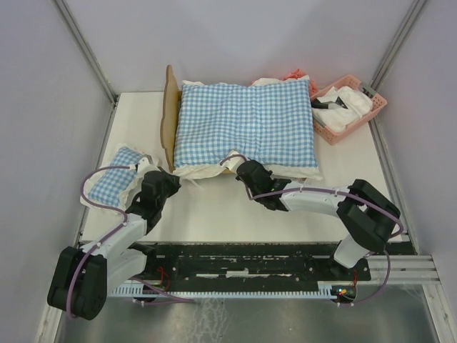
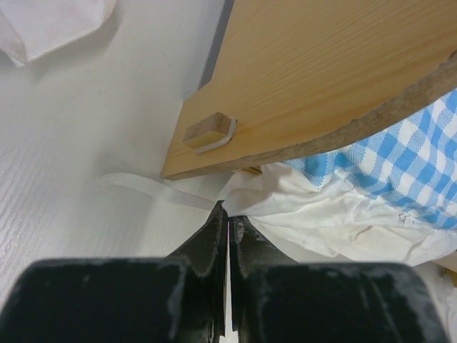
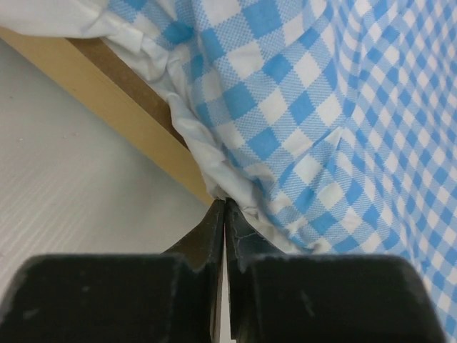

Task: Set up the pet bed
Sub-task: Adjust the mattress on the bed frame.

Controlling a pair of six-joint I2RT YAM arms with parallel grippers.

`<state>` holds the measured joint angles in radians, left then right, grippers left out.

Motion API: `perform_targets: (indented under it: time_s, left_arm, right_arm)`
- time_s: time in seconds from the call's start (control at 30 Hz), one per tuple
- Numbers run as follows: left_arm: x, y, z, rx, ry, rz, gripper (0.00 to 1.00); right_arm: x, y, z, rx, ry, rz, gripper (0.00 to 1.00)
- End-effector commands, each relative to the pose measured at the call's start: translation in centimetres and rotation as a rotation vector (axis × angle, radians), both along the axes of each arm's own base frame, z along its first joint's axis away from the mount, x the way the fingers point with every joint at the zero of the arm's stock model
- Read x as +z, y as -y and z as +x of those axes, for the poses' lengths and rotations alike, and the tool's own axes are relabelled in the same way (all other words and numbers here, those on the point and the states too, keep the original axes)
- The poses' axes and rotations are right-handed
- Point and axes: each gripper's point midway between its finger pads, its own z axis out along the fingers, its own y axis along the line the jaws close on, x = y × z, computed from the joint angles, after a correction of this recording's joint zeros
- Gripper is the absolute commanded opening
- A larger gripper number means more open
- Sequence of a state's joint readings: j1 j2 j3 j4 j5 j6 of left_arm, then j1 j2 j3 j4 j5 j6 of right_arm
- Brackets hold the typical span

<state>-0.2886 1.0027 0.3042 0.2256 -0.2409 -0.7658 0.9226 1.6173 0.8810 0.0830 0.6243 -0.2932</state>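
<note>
Top view: pet bed (image 1: 170,121) mid-table (image 1: 214,214), headboard toward 9 o'clock, checked cushion (image 1: 246,118) lying on it. Pink basket (image 1: 364,123) at 2 o'clock holds white cloth (image 1: 350,100). Small checked pillow (image 1: 118,175) at 9 o'clock.
Left wrist: left gripper (image 2: 227,214), fingers pressed shut, tips at white frill (image 2: 314,214).
Right wrist: right gripper (image 3: 225,207), fingers shut against cushion edge.
</note>
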Motion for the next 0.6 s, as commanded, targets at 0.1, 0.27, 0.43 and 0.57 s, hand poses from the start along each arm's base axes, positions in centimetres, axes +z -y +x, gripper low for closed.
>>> perform_targets:
  time_s: [0.1,0.27,0.43,0.57]
  left_arm:
    - [1.8,-1.3,1.3,0.112,0.054,-0.018,0.03]
    - [1.2,-2.0,1.4,0.153,0.037,-0.001,0.03]
    - [1.2,-2.8,1.4,0.185,0.033,0.03,0.03]
    - [1.2,-3.4,1.5,0.201,0.032,0.057,0.03]
  right_arm:
    - [5.0,0.0,1.3,0.01,0.118,-0.009,0.02]
    - [6.7,0.6,-1.0,0.109,0.074,0.02,0.02]
    - [7.8,1.3,-2.8,0.194,0.026,0.024,0.02]
    - [8.4,2.0,-3.3,0.212,0.005,0.069,0.02]
